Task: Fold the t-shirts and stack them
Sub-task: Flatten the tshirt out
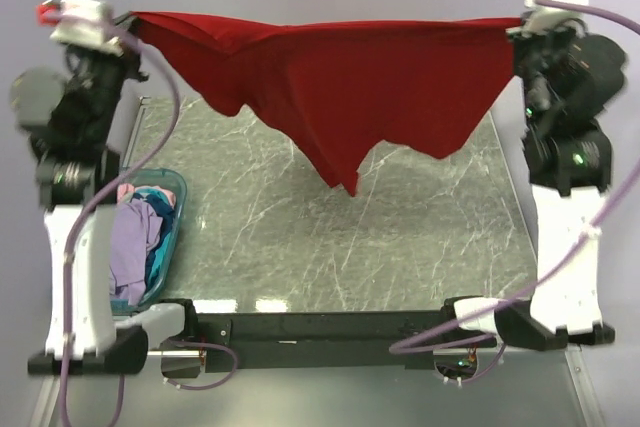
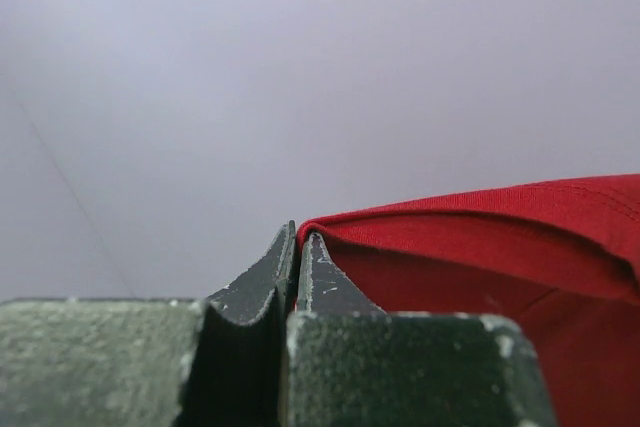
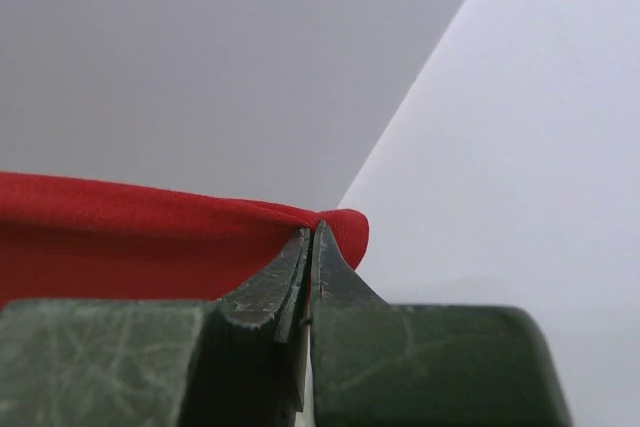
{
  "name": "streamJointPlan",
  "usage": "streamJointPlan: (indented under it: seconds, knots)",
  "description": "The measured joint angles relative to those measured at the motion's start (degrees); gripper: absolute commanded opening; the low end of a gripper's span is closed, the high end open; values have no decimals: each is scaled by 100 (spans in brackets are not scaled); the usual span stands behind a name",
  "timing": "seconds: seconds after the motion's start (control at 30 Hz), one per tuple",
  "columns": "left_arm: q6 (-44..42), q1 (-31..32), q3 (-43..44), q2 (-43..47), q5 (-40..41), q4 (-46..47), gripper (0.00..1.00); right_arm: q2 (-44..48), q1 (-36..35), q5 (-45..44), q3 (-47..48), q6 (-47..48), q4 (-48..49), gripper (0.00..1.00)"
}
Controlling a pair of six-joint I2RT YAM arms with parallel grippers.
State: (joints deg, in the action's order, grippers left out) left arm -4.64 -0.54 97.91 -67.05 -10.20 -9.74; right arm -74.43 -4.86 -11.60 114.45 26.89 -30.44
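Observation:
A large red t-shirt (image 1: 350,87) hangs stretched in the air across the far side of the table, its lower edge drooping to a point near the middle. My left gripper (image 1: 130,19) is shut on its left corner and my right gripper (image 1: 518,27) on its right corner. In the left wrist view the red t-shirt (image 2: 500,247) runs off to the right from the pinched left gripper (image 2: 300,237). In the right wrist view the red t-shirt (image 3: 150,247) stretches left from the pinched right gripper (image 3: 312,230). Lavender, blue and pink t-shirts (image 1: 140,237) lie bunched in a basket.
A translucent teal basket (image 1: 176,209) stands at the table's left edge beside the left arm. The dark marbled table (image 1: 400,247) lies below the hanging shirt. Pale walls close in behind and at both sides.

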Motion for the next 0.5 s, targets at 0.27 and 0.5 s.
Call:
streamJointPlan:
  seconds: [0.27, 0.5]
  knots:
    - [-37, 0, -26, 1580, 87, 446, 0, 1478, 0, -127, -48, 22, 461, 0]
    - [-111, 0, 254, 2245, 155, 824, 0, 2677, 37, -76, -35, 245, 1075, 0]
